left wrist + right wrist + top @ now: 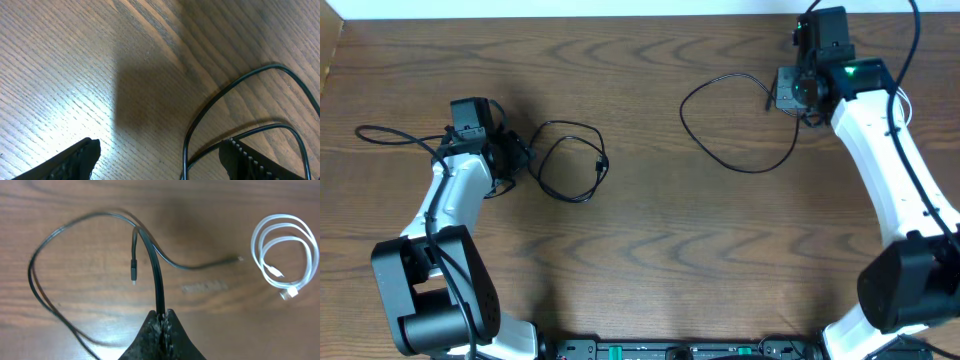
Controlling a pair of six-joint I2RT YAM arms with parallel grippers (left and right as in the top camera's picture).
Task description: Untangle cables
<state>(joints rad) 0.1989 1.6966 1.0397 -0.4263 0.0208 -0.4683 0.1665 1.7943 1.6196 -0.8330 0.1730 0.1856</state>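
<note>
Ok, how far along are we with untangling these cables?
Done: the coiled white cable lies by itself. In hand: the right gripper pinches one thin black cable; the left gripper is open beside a second black cable. Left: both black cables are looped, not laid straight.

The bench (650,250) is brown wood, finely grained and matt, with a pale sheen where light falls. The black cable (159,275) has a smooth, faintly glossy plastic sheath; the white cable (282,217) looks glossier. The left fingers (260,162) are matt black plastic, one ribbed along its inner edge. The arm shells (880,170) are smooth white plastic.
</note>
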